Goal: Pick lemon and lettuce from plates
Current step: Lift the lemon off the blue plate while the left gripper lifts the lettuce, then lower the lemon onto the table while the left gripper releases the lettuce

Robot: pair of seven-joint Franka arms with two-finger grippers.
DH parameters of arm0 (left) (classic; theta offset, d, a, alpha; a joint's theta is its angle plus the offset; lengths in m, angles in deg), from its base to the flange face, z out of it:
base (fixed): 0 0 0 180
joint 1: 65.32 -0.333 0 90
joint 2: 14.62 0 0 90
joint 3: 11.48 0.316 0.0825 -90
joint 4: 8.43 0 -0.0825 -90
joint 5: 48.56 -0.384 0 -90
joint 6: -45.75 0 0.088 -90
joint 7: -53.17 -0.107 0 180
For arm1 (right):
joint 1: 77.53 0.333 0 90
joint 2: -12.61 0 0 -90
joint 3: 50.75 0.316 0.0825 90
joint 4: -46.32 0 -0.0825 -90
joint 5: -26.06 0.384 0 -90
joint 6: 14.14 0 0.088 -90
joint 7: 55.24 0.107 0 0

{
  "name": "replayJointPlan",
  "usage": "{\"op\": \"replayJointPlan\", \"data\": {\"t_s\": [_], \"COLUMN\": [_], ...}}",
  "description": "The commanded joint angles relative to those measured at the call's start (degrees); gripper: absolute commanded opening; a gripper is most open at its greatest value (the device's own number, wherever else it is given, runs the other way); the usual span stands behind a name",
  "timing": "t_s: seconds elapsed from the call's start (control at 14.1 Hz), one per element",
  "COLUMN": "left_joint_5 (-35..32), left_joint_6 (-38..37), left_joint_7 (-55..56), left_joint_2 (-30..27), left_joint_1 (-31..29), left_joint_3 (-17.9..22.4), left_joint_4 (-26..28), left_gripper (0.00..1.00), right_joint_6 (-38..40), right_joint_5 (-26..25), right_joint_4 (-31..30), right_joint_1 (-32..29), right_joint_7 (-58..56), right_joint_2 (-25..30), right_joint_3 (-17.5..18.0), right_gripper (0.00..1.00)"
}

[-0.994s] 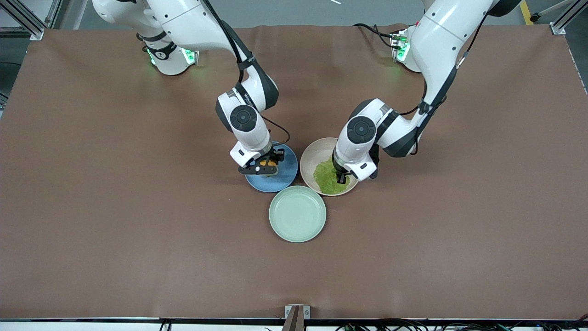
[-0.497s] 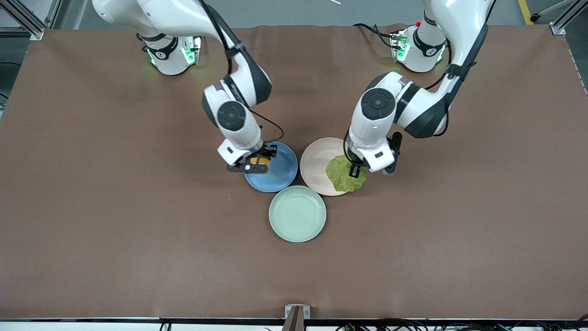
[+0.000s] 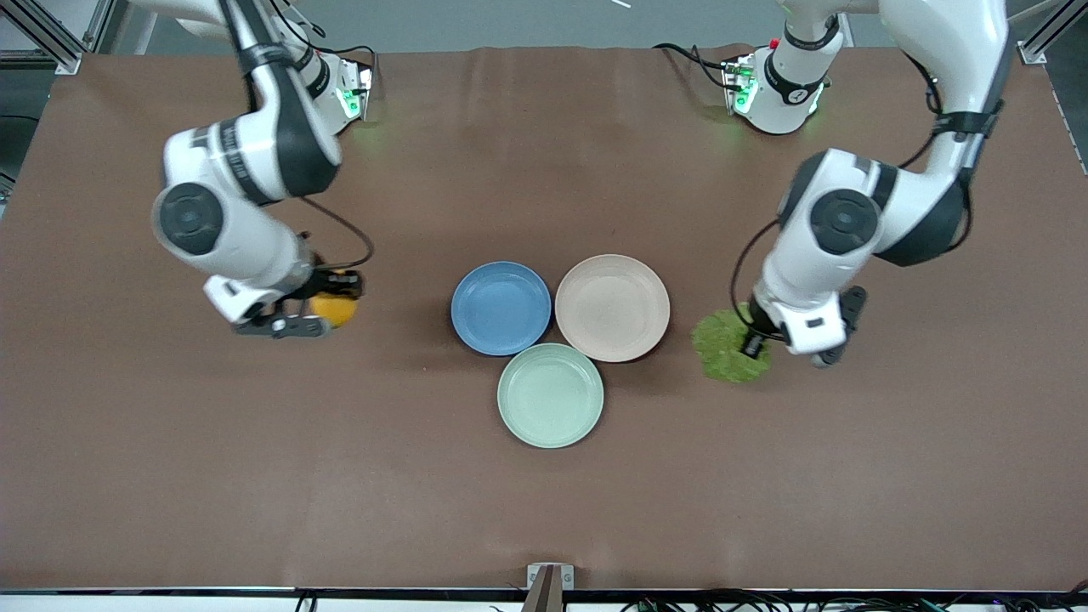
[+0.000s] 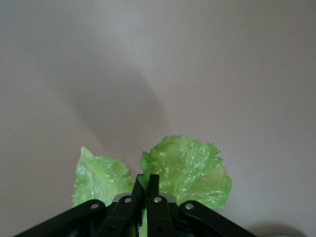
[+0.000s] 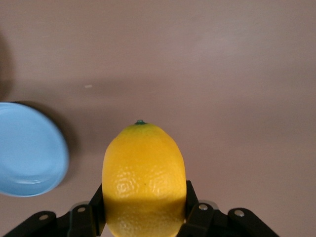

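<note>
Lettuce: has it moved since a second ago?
Yes. The lettuce was on the beige plate; now the left gripper holds it over bare table toward the left arm's end, clear of that plate.

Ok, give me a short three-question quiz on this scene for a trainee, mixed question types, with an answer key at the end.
1. True or false: the lemon lies on the blue plate.
2. Which gripper holds the lettuce? A) left gripper B) right gripper C) neither
3. Fill in: the plate nearest the front camera is the ____ plate.

Key
1. False: the right gripper holds the lemon over bare table toward the right arm's end.
2. A: it is shut on the leaf over the table beside the beige plate, toward the left arm's end.
3. Mint-green.
</note>
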Motion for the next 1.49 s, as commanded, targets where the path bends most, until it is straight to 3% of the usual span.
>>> {"op": "replayJointPlan", "data": {"t_s": [0.0,0.43,0.57,0.64,0.78,1.07,1.42], "left_joint_5": [0.04,-1.62,-2.51,-2.42,-2.42,-2.51,-1.36], "left_joint_6": [0.51,4.72,6.05,6.05,5.62,3.35,-15.09], "left_joint_7": [-5.29,-7.67,-7.67,-7.67,-6.97,-11.85,-34.7], "left_joint_2": [3.95,13.19,14.95,14.96,13.3,5.4,0.37], "left_joint_1": [-4.93,-9.95,-11.8,-11.8,-11.72,-12.41,-14.79], "left_joint_3": [-0.54,-0.01,-0.01,-0.01,-0.01,0.08,-0.71], "left_joint_4": [0.41,0.41,0.33,0.33,0.24,-2.3,-12.74], "left_gripper": [0.01,0.02,0.14,0.31,1.0,1.0,1.0], "right_joint_6": [-1.8,-11.02,-15.5,-17.61,-23.14,-28.0,-28.97], "right_joint_5": [-2.16,-2.69,-2.69,-2.69,-2.61,-2.08,-1.99], "right_joint_4": [-1.54,-3.3,-6.27,-8.12,-12.34,-14.64,-14.64], "right_joint_1": [-7.73,-19.79,-21.47,-21.82,-22.09,-22.97,-23.06], "right_joint_7": [-9.13,-22.51,-23.23,-23.14,-22.97,-22.7,-22.7], "right_joint_2": [-0.23,-7.44,-8.58,-8.59,-8.76,-11.48,-11.75], "right_joint_3": [0.91,0.91,0.91,0.91,0.91,0.91,0.91], "right_gripper": [0.26,0.26,0.28,0.28,0.28,0.28,0.36]}}
